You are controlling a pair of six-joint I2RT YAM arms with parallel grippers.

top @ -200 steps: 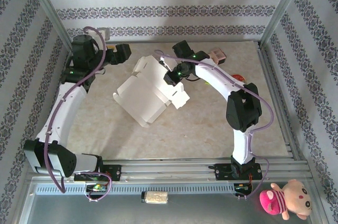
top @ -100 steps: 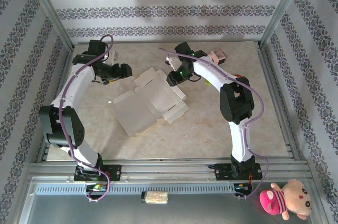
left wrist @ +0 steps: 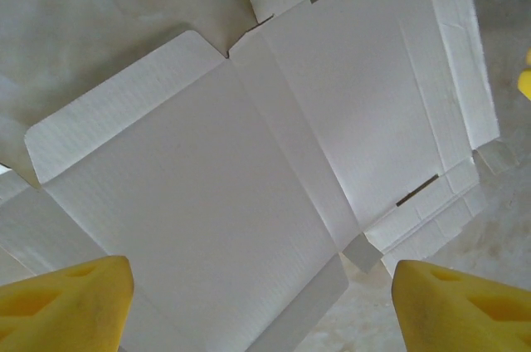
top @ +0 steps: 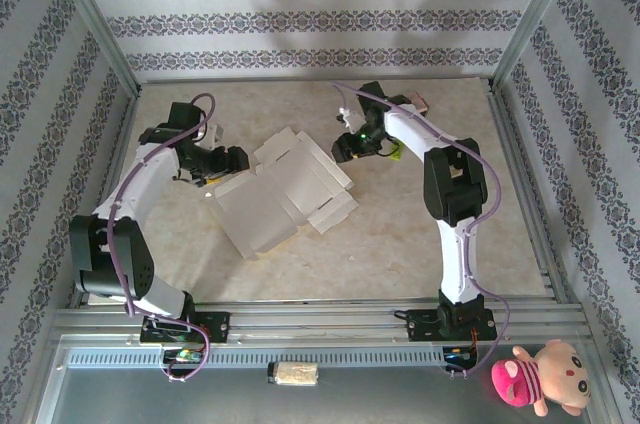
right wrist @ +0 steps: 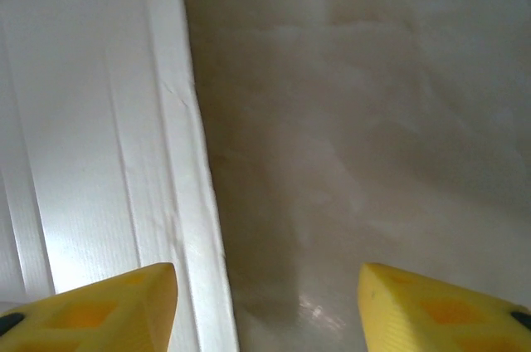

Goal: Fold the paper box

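You're seeing the paper box (top: 285, 194) lying opened out, white side up, left of centre on the table (top: 400, 244). The left wrist view is giving you its creases, rounded flaps and two narrow slots (left wrist: 249, 202), which the top view shows less sharply. The right wrist view is showing one long edge (right wrist: 91, 161) against bare table.

The left gripper (top: 226, 161) (left wrist: 261, 310) is hovering at the box's left edge, fingers wide apart. The right gripper (top: 350, 149) (right wrist: 270, 310) is standing apart too, holding nothing.

A second ago the right gripper was pinching the raised box; now the box is lying flat and released.
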